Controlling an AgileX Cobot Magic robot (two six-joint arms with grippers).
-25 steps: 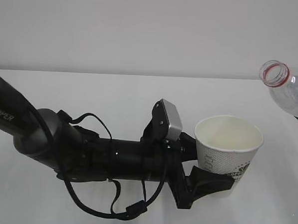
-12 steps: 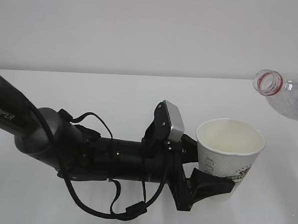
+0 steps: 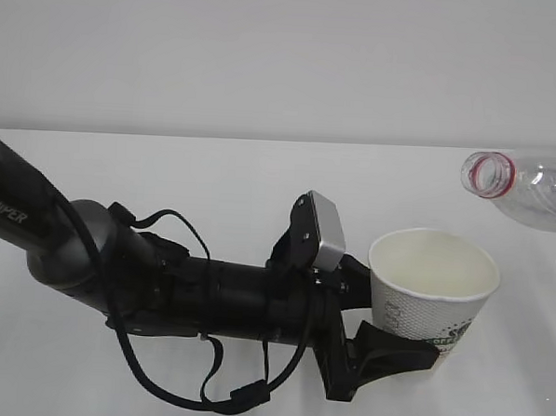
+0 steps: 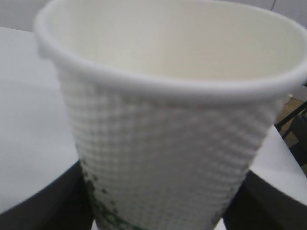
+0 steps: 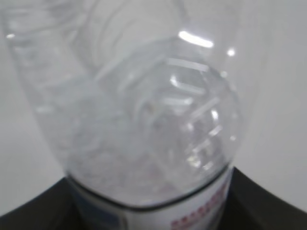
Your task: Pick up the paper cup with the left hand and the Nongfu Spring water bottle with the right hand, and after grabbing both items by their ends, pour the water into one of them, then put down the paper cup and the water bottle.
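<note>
A white dimpled paper cup [image 3: 432, 291] with green print is held upright above the table, my left gripper [image 3: 419, 335] shut on its lower part. Up close, the cup [image 4: 168, 139] fills the left wrist view between the black fingers [image 4: 41, 206]; its inside looks bare and white. The clear Nongfu Spring water bottle [image 3: 531, 189] lies tilted almost level at the upper right. Its red-ringed open mouth faces left, above and just right of the cup's rim. My right gripper [image 5: 151, 213] is shut on the bottle [image 5: 144, 120] near its label. No water shows.
The black "PIPER" arm [image 3: 162, 286] with loose cables and a grey camera block [image 3: 322, 231] stretches across the white table [image 3: 214, 177] from the left. A plain white wall stands behind the table's far edge.
The bottle has tipped further over, and its mouth has come left and down toward the cup. The cup has shifted slightly down and right.
</note>
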